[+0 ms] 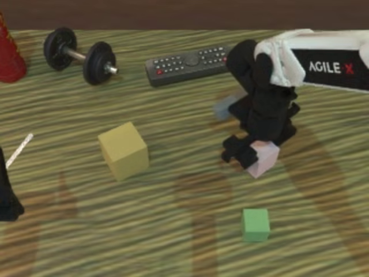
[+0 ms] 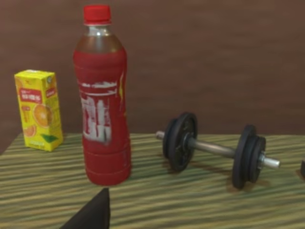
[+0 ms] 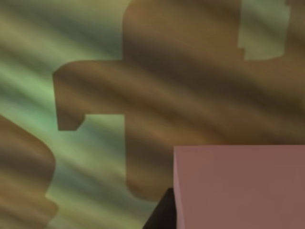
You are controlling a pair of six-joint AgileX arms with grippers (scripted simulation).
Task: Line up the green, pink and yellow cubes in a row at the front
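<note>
From above, my right gripper [image 1: 253, 154] pinches the pink cube [image 1: 264, 158] right of centre, yellow cube [image 1: 123, 150] left, green cube [image 1: 255, 224] in front. My right wrist view shows pink cube [image 3: 238, 186] over shadowed tabletop [image 3: 28, 86].

- The desk [image 1: 173, 242] carries a woven pattern of olive-green and tan streaks, with brown shadow patches across it.
- The largest matte cube [image 1: 123, 150] is mustard yellow.
- The middle-sized matte cube [image 1: 264, 158] is pale pink; in the right wrist view it reads dusky pink [image 3: 238, 186].
- The smallest matte cube [image 1: 255, 224] is bright green.
- The right arm's claw [image 1: 249, 151] is black; its arm casing is white with a black panel lettered in white.
- The plastic bottle [image 2: 101, 95] is red with a red cap and a worn white label.
- The juice carton [image 2: 39, 109] is yellow with orange fruit pictures.
- The dumbbell [image 1: 81, 55] has black plates on a silver bar.
- The remote control [image 1: 189, 64] is dark grey with pale and red buttons.
</note>
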